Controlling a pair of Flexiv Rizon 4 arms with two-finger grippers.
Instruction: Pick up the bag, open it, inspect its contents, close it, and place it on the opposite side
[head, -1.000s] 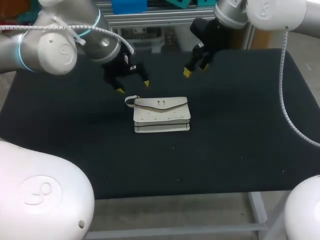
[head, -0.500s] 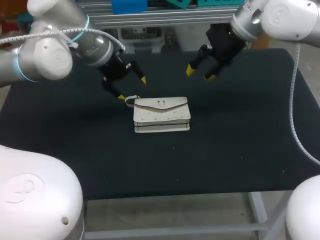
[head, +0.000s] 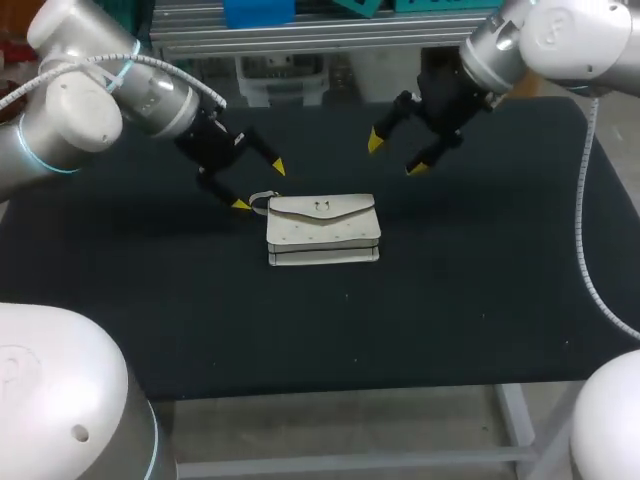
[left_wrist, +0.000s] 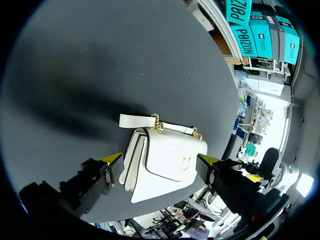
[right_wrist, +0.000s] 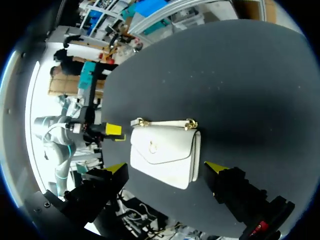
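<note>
The step in hand looked like the first one, the pick-up. The white flap handbag with a gold ring clasp (head: 323, 230) lay flat and closed near the middle of the black cloth-covered table (head: 480, 300), and neither arm had hold of it. Its short white strap with gold links (head: 262, 200) curled out at the bag's 10 o'clock corner.

The left gripper (head: 259, 186) stood at that same 10 o'clock, fingers spread wide and empty. Its nearer yellow tip was just beside the strap, though whether it touched could not be told.

Farther back, at the bag's 1 o'clock, the right gripper (head: 395, 156) hung well apart from the bag, also spread wide and holding nothing.

The next move probably called for lowering one gripper to straddle the strap or the bag's top edge, then pinching before any lift.
</note>
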